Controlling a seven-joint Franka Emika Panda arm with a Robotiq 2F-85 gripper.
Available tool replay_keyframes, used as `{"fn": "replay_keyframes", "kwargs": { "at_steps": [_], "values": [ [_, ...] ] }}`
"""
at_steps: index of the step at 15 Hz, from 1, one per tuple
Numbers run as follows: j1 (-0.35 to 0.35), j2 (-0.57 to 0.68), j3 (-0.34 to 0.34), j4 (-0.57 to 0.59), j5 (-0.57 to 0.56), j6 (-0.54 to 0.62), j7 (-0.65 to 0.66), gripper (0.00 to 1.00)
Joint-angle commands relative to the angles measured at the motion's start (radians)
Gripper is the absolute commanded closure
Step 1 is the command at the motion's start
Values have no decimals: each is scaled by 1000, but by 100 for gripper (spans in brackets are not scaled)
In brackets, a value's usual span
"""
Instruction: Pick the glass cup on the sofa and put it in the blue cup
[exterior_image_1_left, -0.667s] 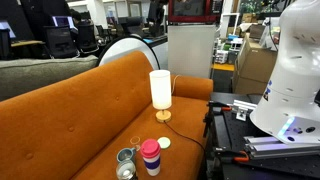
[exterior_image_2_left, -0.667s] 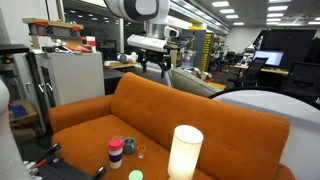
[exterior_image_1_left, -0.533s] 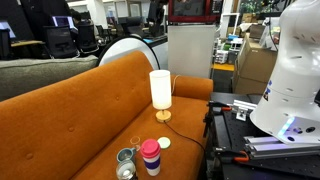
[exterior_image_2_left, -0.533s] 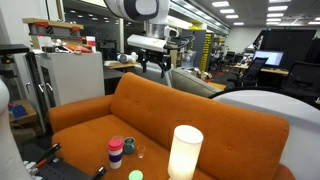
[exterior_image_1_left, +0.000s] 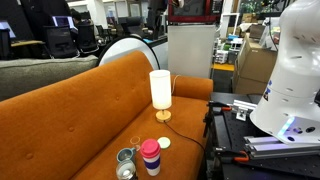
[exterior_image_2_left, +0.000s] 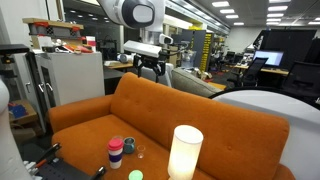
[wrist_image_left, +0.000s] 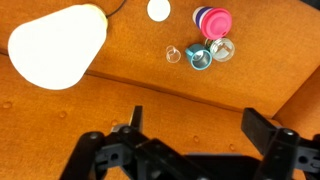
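Observation:
The tiny clear glass cup (wrist_image_left: 174, 54) stands on the orange sofa (wrist_image_left: 120, 95) seat, right beside the grey-blue cup (wrist_image_left: 199, 60). A pink-topped stack of cups (wrist_image_left: 213, 20) and a shiny silvery cup (wrist_image_left: 222, 50) stand close by. My gripper (wrist_image_left: 198, 125) is open and empty, high above the sofa and apart from the cups. In both exterior views the cluster sits near the backrest: the glass cup (exterior_image_1_left: 136, 142) (exterior_image_2_left: 140, 153), the blue cup (exterior_image_1_left: 126, 155) (exterior_image_2_left: 129, 147). The gripper (exterior_image_2_left: 148, 70) hangs above the sofa's back.
A white lamp (exterior_image_1_left: 160, 90) (exterior_image_2_left: 184, 150) (wrist_image_left: 55, 45) stands on the seat near the cups, with a small pale disc (wrist_image_left: 158, 10) beside it. A black table (exterior_image_1_left: 235, 130) is in front of the sofa. Office furniture stands behind.
The arm has swung a little to the left above the sofa's back. The cups and lamp have not moved.

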Motion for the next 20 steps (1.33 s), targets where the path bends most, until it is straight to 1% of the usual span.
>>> {"fn": "replay_keyframes", "kwargs": {
  "at_steps": [1, 6, 7, 8, 10, 15, 17, 18, 20],
  "values": [
    [-22, 68, 56, 7, -12, 22, 22, 0],
    [-23, 204, 121, 26, -32, 63, 64, 0],
    [-26, 225, 130, 33, -31, 52, 71, 0],
    [-31, 190, 135, 4, -8, 54, 54, 0],
    [-33, 224, 144, 17, -10, 57, 59, 0],
    [-34, 224, 146, 28, -13, 56, 59, 0],
    [-24, 251, 165, 48, 16, 60, 25, 0],
    [-21, 279, 177, 62, 51, 69, -3, 0],
    [-18, 358, 210, 93, 90, 120, -24, 0]
  ]
}}
